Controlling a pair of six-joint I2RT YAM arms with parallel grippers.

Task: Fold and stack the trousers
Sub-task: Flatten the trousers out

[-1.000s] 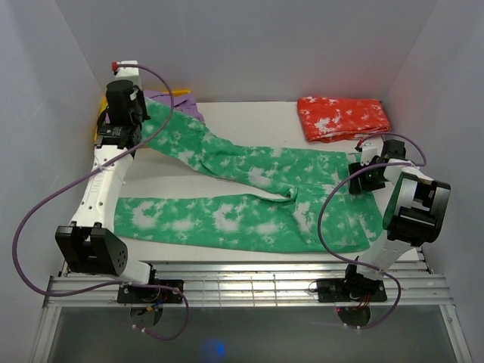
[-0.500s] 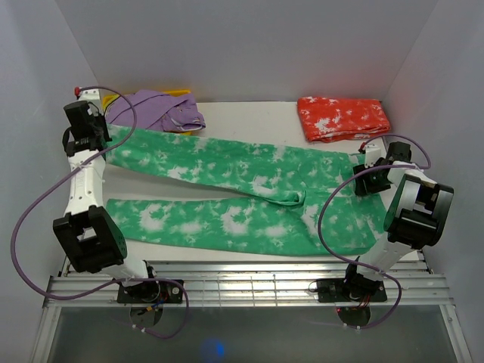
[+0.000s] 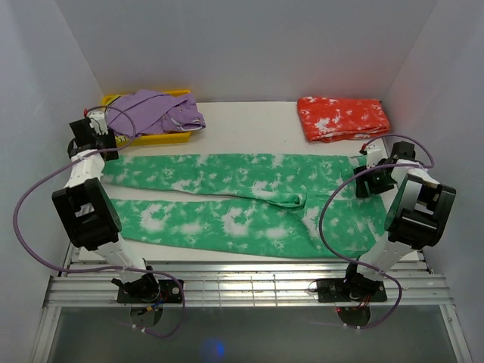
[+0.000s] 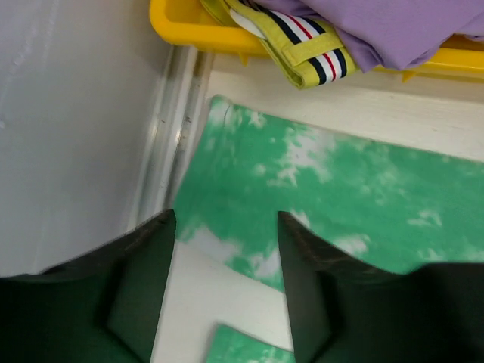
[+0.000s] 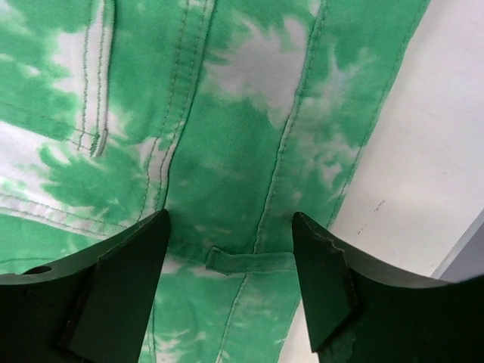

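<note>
The green trousers (image 3: 227, 198) lie spread flat on the table, both legs running left and the waist at the right. My left gripper (image 3: 95, 150) hovers open at the far left, well above the hem of the upper leg (image 4: 355, 189); in the left wrist view the left gripper (image 4: 225, 219) has only table and cloth showing between its fingers. My right gripper (image 3: 364, 181) stands open over the waistband. In the right wrist view the right gripper (image 5: 229, 218) hangs above a belt loop (image 5: 249, 261), holding nothing. The red-orange trousers (image 3: 344, 117) sit folded at the back right.
A yellow bin (image 3: 155, 136) at the back left holds a purple garment (image 3: 155, 110) and a yellow-green striped cloth (image 4: 302, 49). White walls close in on the left, back and right. A slatted metal rail (image 3: 242, 286) runs along the near edge.
My left gripper carried the upper leg's hem out to the left, laid it flat and opened, letting go. The right gripper stayed over the waist and opened a little wider.
</note>
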